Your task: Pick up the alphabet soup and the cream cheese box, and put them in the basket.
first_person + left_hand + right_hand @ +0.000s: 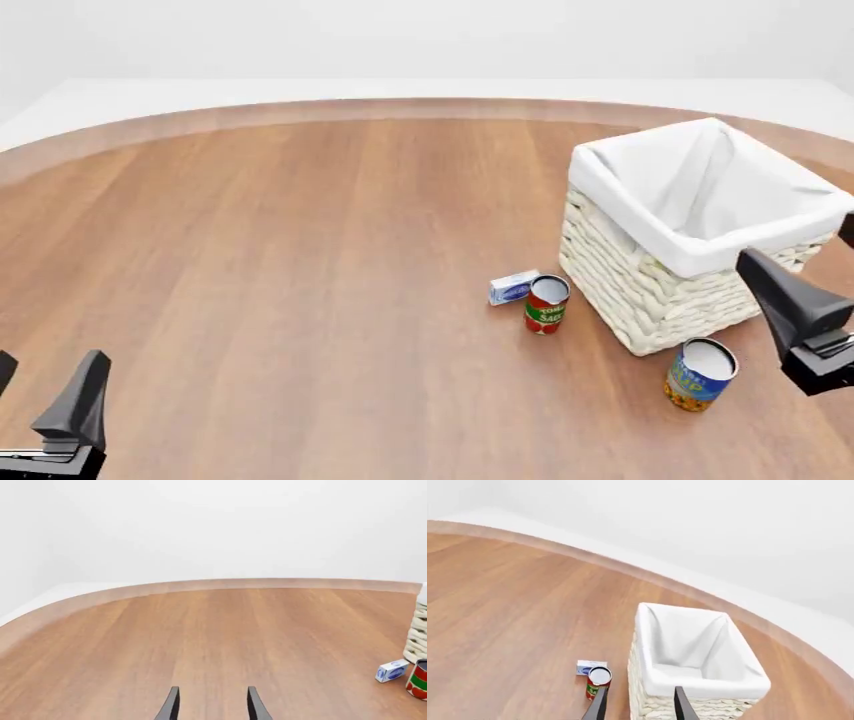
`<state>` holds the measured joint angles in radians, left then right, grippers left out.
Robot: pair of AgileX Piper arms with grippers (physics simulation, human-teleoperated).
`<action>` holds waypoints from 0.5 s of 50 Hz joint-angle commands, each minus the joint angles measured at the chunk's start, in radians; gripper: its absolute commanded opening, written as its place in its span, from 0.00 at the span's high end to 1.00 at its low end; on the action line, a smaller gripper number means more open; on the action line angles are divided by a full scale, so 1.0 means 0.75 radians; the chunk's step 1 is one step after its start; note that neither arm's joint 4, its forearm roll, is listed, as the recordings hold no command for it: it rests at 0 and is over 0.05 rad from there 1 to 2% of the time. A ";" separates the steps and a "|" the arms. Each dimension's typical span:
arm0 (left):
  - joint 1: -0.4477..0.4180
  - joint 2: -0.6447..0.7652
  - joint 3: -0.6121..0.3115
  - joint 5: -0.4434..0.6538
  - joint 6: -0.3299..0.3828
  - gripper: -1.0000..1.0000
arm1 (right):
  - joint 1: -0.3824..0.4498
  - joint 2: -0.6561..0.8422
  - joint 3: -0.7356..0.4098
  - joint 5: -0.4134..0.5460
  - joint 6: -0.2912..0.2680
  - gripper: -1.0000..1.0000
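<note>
While both the left gripper (211,706) and right gripper (638,706) are held apart and empty, the alphabet soup (699,374) is seen at the basket's (638,292) six o'clock, and the cream cheese box (514,288) at its nine o'clock, seemingly touched by a red-and-green can (546,304).

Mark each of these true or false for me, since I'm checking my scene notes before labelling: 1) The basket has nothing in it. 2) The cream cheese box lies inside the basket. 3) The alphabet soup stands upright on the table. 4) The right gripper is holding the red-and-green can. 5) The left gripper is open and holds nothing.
1) True: the basket shows only its white lining.
2) False: the cream cheese box lies on the table, beside the red-and-green can, outside the basket.
3) True: the alphabet soup stands upright near the basket's near corner.
4) False: the right gripper is open and holds nothing; that can stands on the table.
5) True: the left gripper has its fingers apart over bare wood.
</note>
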<state>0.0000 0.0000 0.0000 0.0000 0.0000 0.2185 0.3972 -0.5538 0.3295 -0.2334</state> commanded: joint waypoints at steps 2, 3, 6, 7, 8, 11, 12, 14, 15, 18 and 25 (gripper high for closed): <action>0.000 0.000 0.000 0.000 0.000 0.00 | 0.024 0.116 -0.090 0.024 -0.038 0.00; 0.000 0.000 0.000 0.000 0.000 0.00 | 0.024 0.116 -0.090 0.024 -0.038 0.00; 0.000 0.000 0.000 0.000 0.000 0.00 | 0.035 0.156 -0.120 0.032 -0.053 0.00; 0.000 0.000 0.000 0.000 0.000 0.00 | 0.042 0.163 -0.127 0.037 -0.054 0.00; 0.000 0.000 0.000 0.000 0.000 0.00 | 0.046 0.171 -0.139 0.042 -0.050 0.00; 0.000 0.000 0.000 0.000 0.000 0.00 | 0.109 0.200 -0.166 0.074 -0.080 0.00; 0.000 0.000 0.000 0.000 0.000 0.00 | 0.107 0.204 -0.178 0.078 -0.079 0.00; 0.000 0.000 0.000 0.000 0.000 0.00 | 0.115 0.226 -0.194 0.081 -0.099 0.00; 0.000 0.000 0.000 0.000 0.000 0.00 | 0.123 0.234 -0.197 0.083 -0.110 0.00; 0.000 0.000 0.000 0.000 0.000 0.00 | 0.149 0.248 -0.212 0.098 -0.117 0.00; 0.000 0.000 0.000 0.000 0.000 0.00 | 0.194 0.293 -0.238 0.111 -0.193 0.00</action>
<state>0.0000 0.0000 0.0000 0.0000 0.0000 0.3202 0.5657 -0.6941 0.3939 -0.3202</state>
